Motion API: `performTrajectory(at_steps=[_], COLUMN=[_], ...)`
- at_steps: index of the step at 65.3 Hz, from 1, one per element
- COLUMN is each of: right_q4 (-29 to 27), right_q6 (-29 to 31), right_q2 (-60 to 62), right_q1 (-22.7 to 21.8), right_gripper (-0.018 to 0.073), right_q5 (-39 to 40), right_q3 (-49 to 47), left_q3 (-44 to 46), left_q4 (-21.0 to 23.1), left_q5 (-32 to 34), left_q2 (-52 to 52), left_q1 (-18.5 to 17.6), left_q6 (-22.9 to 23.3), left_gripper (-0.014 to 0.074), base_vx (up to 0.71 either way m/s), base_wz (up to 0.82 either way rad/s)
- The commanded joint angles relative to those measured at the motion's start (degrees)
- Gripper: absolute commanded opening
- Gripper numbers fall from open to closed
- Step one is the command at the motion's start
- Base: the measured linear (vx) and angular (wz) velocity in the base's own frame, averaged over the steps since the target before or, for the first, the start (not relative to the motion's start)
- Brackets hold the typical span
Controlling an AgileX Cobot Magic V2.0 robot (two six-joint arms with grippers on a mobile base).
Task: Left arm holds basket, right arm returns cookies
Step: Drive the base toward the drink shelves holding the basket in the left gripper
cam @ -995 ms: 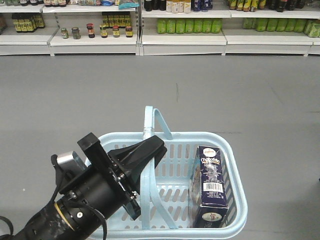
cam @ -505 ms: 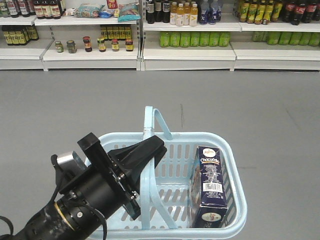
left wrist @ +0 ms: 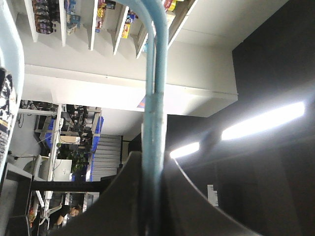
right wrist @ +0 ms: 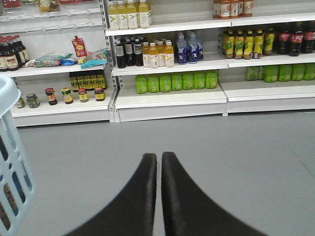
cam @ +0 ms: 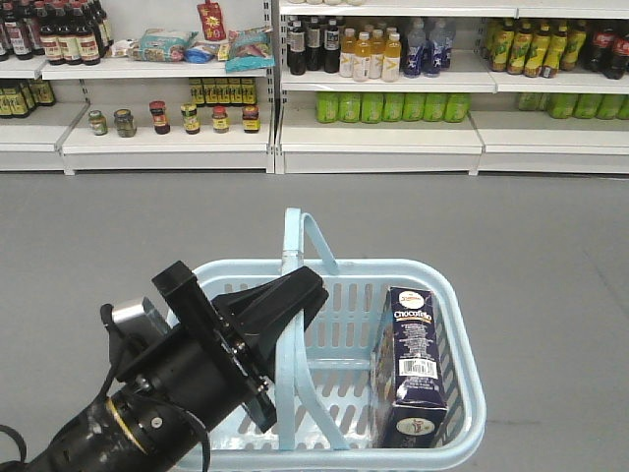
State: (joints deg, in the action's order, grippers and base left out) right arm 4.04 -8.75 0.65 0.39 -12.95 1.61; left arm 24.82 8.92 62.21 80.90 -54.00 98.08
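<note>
Cookies first: I see the Chocofello carton (cam: 415, 364) standing upright inside the light blue basket (cam: 383, 267), close against its right-hand wall. My left gripper (cam: 305, 295) is clamped on one hoop handle (cam: 291, 236), pinching it from both sides. My right gripper (right wrist: 159, 160) has its fingers pressed together tip to tip, above grey floor, facing shelves (right wrist: 167, 96) of bottled drinks and jars.
</note>
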Motion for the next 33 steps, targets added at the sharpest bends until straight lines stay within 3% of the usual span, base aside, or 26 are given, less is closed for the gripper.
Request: performTrajectory(at_steps=[1, 33], right_q4=[0.37, 0.37], right_q6=[0.12, 0.12], right_q2=[0.71, 0.71], right_q1=[-0.36, -0.36], right_gripper=[-0.0006, -0.0006], right_q5=[4.04, 4.04], right_q3=[1.02, 1.02], left_q3=[1.53, 1.53], left_q4=[-0.40, -0.32], left_q5=[14.20, 13.91], left_q2=[-2.26, -2.26], left_q1=[-0.35, -0.35], left_q6=[0.08, 0.08], left_gripper=[-0.0003, -0.0003], base_vx=[0.61, 0.60], base_wz=[0.02, 0.02])
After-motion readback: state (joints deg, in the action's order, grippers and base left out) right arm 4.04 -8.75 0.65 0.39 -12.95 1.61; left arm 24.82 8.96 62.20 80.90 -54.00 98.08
